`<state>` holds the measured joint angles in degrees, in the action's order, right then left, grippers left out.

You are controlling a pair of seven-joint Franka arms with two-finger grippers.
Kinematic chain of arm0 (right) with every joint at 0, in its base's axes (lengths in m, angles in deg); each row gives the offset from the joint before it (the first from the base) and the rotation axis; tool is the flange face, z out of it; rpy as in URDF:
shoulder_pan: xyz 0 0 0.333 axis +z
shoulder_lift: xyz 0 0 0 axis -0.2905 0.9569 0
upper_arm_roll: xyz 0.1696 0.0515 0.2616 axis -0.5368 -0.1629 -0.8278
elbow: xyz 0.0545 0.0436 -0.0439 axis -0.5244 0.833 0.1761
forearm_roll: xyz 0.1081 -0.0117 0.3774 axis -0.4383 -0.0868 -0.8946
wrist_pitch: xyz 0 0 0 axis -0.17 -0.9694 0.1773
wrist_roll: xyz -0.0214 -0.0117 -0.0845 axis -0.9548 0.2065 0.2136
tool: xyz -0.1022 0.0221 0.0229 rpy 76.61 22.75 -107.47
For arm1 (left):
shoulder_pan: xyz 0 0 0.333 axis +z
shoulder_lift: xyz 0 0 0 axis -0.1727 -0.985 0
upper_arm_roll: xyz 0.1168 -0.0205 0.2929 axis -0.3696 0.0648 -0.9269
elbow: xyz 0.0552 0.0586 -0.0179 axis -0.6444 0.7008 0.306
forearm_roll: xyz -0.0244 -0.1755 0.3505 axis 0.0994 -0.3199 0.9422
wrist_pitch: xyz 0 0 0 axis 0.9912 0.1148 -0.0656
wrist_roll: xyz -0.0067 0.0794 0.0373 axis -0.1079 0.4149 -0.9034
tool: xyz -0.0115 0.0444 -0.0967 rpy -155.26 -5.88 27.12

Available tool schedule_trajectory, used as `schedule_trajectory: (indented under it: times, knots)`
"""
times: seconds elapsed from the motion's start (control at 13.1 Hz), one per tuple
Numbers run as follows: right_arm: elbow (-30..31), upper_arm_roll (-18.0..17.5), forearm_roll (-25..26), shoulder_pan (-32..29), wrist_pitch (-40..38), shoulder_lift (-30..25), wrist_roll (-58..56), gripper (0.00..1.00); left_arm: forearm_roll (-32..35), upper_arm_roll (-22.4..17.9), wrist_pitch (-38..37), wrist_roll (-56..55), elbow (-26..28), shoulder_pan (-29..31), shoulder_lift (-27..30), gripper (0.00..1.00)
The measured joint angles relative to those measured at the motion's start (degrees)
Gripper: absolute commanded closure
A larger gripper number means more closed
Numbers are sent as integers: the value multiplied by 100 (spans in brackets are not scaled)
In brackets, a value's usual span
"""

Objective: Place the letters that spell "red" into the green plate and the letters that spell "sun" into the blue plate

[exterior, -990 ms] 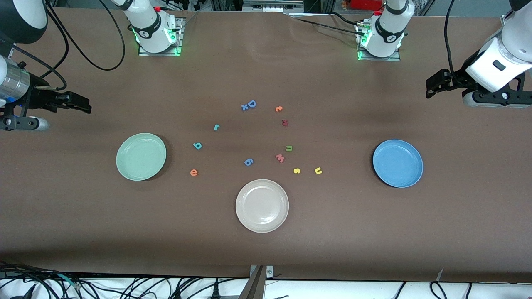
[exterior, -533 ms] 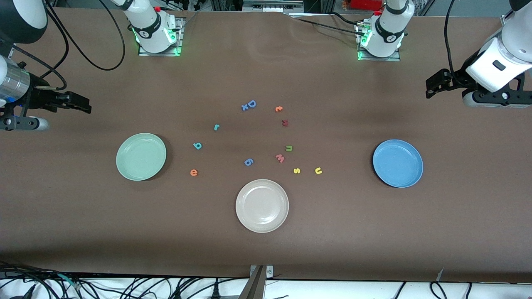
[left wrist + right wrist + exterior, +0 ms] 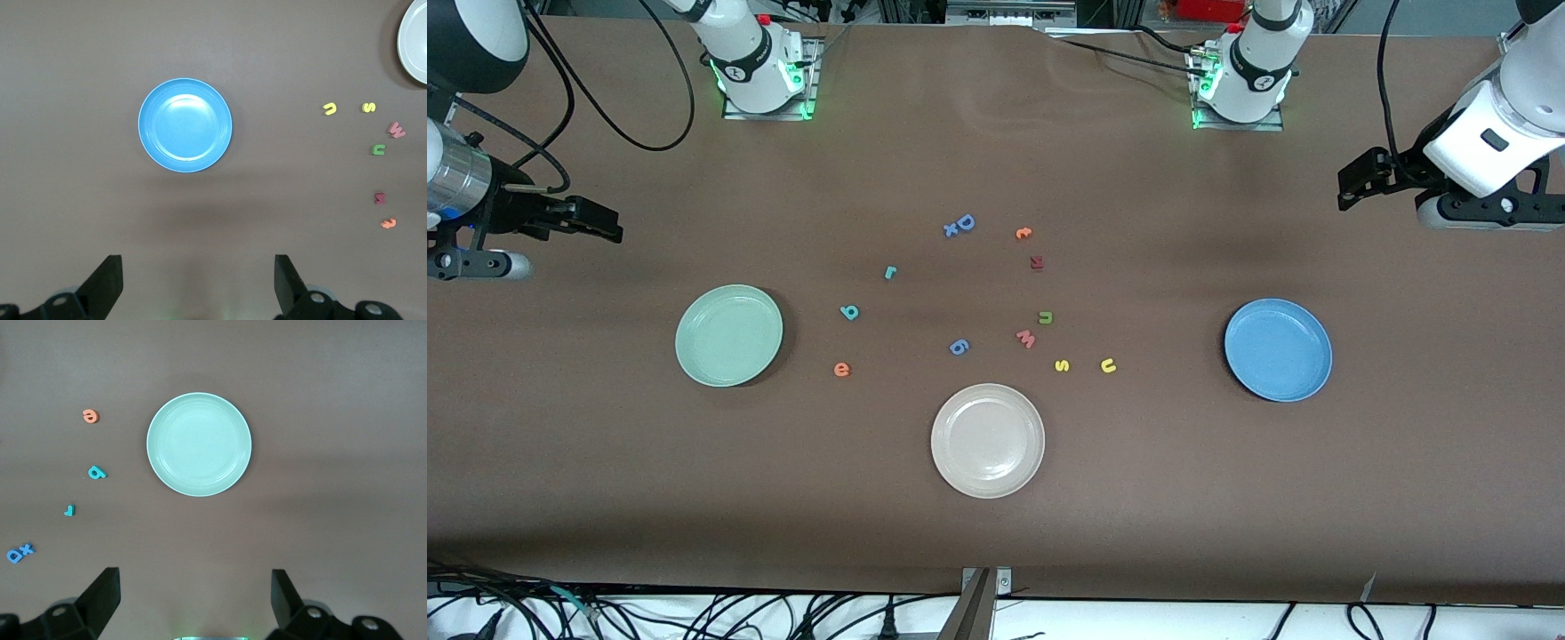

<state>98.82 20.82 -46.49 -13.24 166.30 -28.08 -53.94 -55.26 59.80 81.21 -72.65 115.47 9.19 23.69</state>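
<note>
You are seeing both arms waiting high at the table ends, so every plate is sitting empty
- left gripper [image 3: 198, 283]: gaping wide over bare table near the blue plate [image 3: 1278, 349]
- right gripper [image 3: 195, 600]: gaping wide near the green plate [image 3: 728, 335]
- r [image 3: 889, 272], d [image 3: 849, 312], e [image 3: 841, 369] are lying beside green; s [image 3: 1062, 365], u [image 3: 1108, 365], n [image 3: 1046, 317] toward blue
- fingertips are showing in both wrist views

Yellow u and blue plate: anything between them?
Nothing. In the front view the stretch of table between the yellow u and the blue plate is bare; the left wrist view agrees.
</note>
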Motion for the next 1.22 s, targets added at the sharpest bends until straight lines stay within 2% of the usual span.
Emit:
schedule_trajectory:
  times: [0.61,1.22]
  knots:
    - [0,-1,-1,27,0,22,5,0,0,0,0,0,0,0,0,0]
    - [2,-27,-36,138,250,461,14,0,0,0,0,0,0,0,0,0]
